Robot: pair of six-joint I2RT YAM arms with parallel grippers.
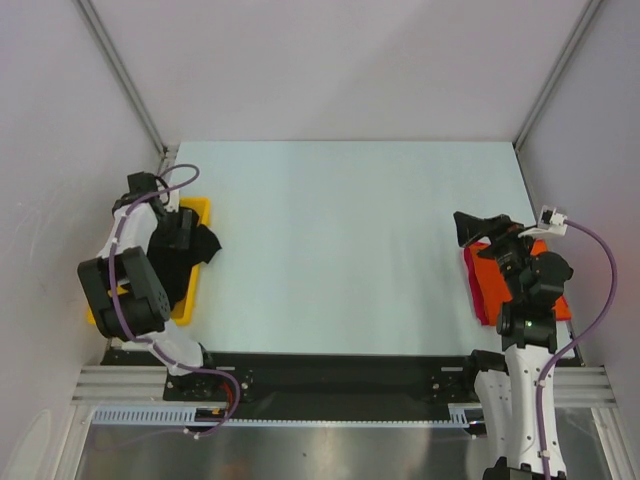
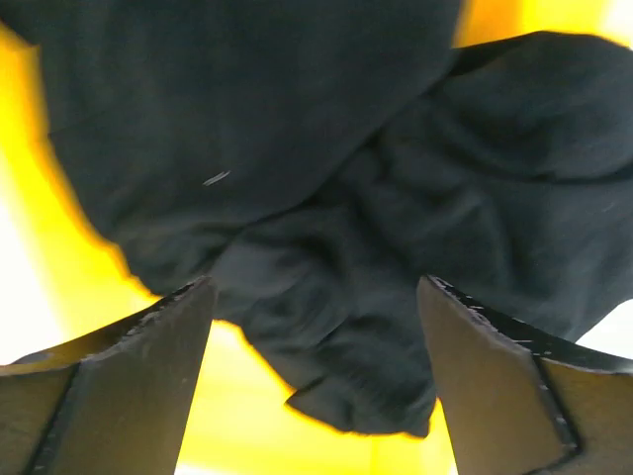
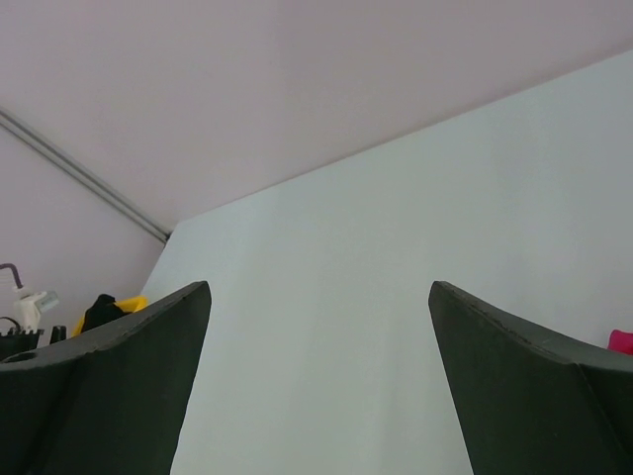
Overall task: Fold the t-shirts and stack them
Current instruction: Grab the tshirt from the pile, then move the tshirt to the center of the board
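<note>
A crumpled black t-shirt [image 1: 185,258] lies in the yellow tray [image 1: 196,211] at the table's left edge; it fills the left wrist view [image 2: 336,198]. My left gripper [image 2: 316,381] is open and empty, its jaws wide on either side of the cloth, close above it. Folded orange-red t-shirts [image 1: 487,283] are stacked at the right edge, with a pink sliver showing in the right wrist view [image 3: 621,341]. My right gripper [image 1: 472,228] is open and empty above the stack's left side, pointing across the table.
The pale table surface [image 1: 340,240] lies between the two arms. Grey walls close in the left, right and back sides. The black rail [image 1: 330,375] runs along the near edge.
</note>
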